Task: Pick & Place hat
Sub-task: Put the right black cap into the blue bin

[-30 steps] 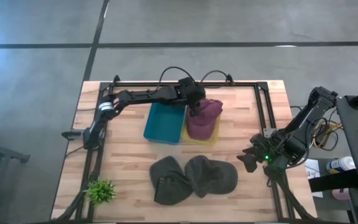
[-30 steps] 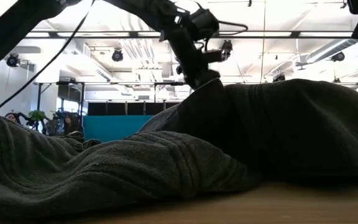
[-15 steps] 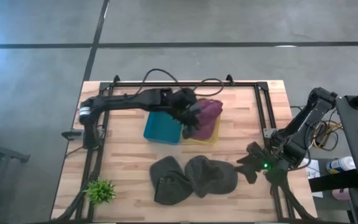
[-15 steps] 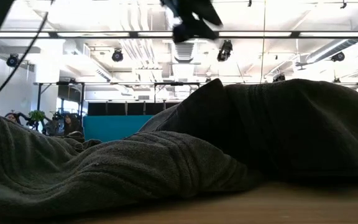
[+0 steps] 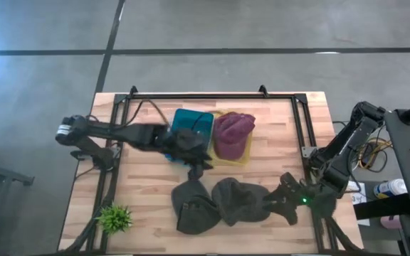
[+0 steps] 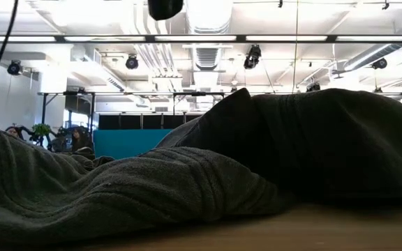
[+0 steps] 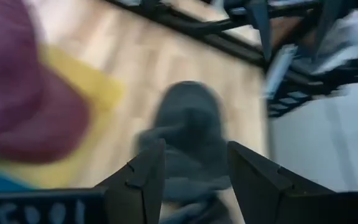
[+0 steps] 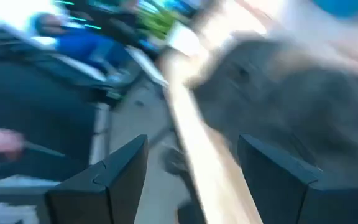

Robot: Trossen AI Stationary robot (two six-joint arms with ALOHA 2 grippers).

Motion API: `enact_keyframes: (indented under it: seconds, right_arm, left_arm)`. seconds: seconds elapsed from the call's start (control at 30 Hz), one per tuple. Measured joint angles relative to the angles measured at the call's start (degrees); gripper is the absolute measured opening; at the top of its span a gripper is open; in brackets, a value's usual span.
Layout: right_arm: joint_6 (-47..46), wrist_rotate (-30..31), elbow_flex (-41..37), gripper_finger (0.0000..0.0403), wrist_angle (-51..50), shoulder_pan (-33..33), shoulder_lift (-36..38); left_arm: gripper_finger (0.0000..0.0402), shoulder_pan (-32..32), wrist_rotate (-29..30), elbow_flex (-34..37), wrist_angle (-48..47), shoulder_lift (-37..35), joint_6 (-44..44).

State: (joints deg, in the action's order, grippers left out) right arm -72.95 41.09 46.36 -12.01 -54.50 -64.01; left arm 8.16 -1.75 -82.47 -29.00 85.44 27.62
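Note:
A maroon hat lies in a yellow tray next to a blue bin. Two dark grey hats lie side by side on the wood near the table's near edge; they fill the low view. My left gripper hovers open over the blue bin's near right corner, between the tray and the grey hats, with nothing between its fingers. My right gripper stands open just right of the right grey hat's brim, holding nothing.
A small green plant stands at the near left corner. A black rail frame runs along the table's far, left and right sides. Bare wood lies left of the grey hats. Boxes and cables sit off the right edge.
My left gripper has risen from the maroon hat and swung toward the table's near edge, past the blue bin's corner, rolling as it went; the maroon hat stays in the yellow tray. My right gripper has moved toward the near edge and the right grey hat.

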Motion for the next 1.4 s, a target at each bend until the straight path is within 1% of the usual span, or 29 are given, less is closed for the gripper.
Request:
enact_keyframes:
  seconds: [0.07, 0.13, 0.2, 0.23, 0.27, 0.3, 0.37, 0.5, 0.6, 0.67, 0.73, 0.8, 0.83, 0.9, 0.93, 1.07, 1.2, 1.3, 1.33, 1.4]
  right_arm:
    - [9.76, 2.75, -0.05, 0.0243, 7.90, -1.36, -0.10]
    - [14.61, 5.29, -0.08, 0.0245, 10.91, -2.56, -0.24]
    - [15.90, 6.52, -0.14, 0.0247, 9.18, -3.06, -0.24]
    - [13.81, 6.68, -0.20, 0.0248, 7.92, -3.06, -0.24]
    - [9.77, 6.42, -0.33, 0.0248, 7.41, -3.23, -0.24]
    - [8.41, 5.47, -0.34, 0.0249, 7.58, -3.46, -0.42]
    - [13.79, 3.88, -0.34, 0.0249, 10.68, -3.85, -1.35]
    - [23.24, 2.96, -0.52, 0.0249, 20.49, -3.48, -2.10]
    - [24.90, 2.98, -1.24, 0.0249, 21.63, -0.47, -2.14]
    - [21.38, 1.91, -2.66, 0.0249, 19.95, 3.36, -1.76]
    - [16.46, -2.71, -4.26, 0.0249, 19.07, 7.92, -1.62]
    - [11.75, -8.35, -6.51, 0.0249, 18.57, 12.13, -1.77]
    - [9.86, -9.95, -7.28, 0.0249, 18.57, 13.78, -2.07]
    - [5.30, -11.62, -8.39, 0.0249, 20.25, 16.24, -2.55]
    - [3.06, -11.92, -8.69, 0.0249, 20.76, 16.71, -2.59]
    - [0.75, -12.23, -8.86, 0.0249, 22.22, 16.81, -2.58]
    - [1.47, -11.91, -7.42, 0.0249, 23.30, 16.80, -2.61]
    - [-2.51, -11.82, -6.98, 0.0245, 22.35, 17.32, -3.11]
    - [-5.95, -14.07, -6.94, 0.0243, 20.40, 17.60, -3.30]
    - [-15.06, -21.19, -6.89, 0.0239, 13.55, 17.80, -3.70]
  left_arm:
    - [0.0163, 1.60, -2.03, 6.60, 8.24, -2.74, 3.04]
    - [0.0163, 3.21, -3.07, 13.68, 18.51, -5.42, 5.91]
    - [0.0163, 4.42, -3.27, 20.92, 28.98, -7.60, 8.21]
    - [0.0163, 4.78, -3.30, 24.15, 33.88, -8.65, 9.01]
    - [0.0163, 5.00, -3.29, 27.15, 38.27, -9.63, 10.09]
    - [0.0163, 5.07, -3.24, 29.99, 42.35, -10.60, 11.46]
    - [0.0163, 5.07, -3.22, 34.75, 49.99, -11.91, 13.02]
    - [0.0163, 5.16, -3.28, 41.95, 60.07, -12.93, 14.80]
    - [0.0163, 5.14, -3.29, 44.83, 64.52, -13.37, 15.12]
    - [0.0163, 4.99, -3.81, 45.96, 64.56, -13.44, 15.13]
    - [0.0163, 4.32, -6.79, 46.20, 63.22, -13.41, 16.16]
    - [0.0163, 3.54, -12.10, 46.07, 61.25, -13.53, 17.38]
    - [0.0163, 3.11, -15.13, 45.95, 60.00, -13.57, 18.02]
    - [0.0163, 2.30, -20.49, 46.01, 57.27, -13.52, 19.45]
    - [0.0163, 2.02, -22.04, 46.03, 56.66, -13.40, 20.63]
    - [0.0163, 1.99, -22.87, 46.05, 55.92, -13.38, 23.69]
    - [0.0163, 1.64, -22.98, 46.05, 55.91, -13.37, 23.18]
    - [0.0163, 1.02, -22.89, 46.05, 55.89, -12.83, 22.59]
    - [0.0163, 0.88, -22.85, 46.05, 55.79, -12.53, 22.47]
    - [0.0163, 0.69, -22.84, 46.02, 55.84, -11.58, 22.44]
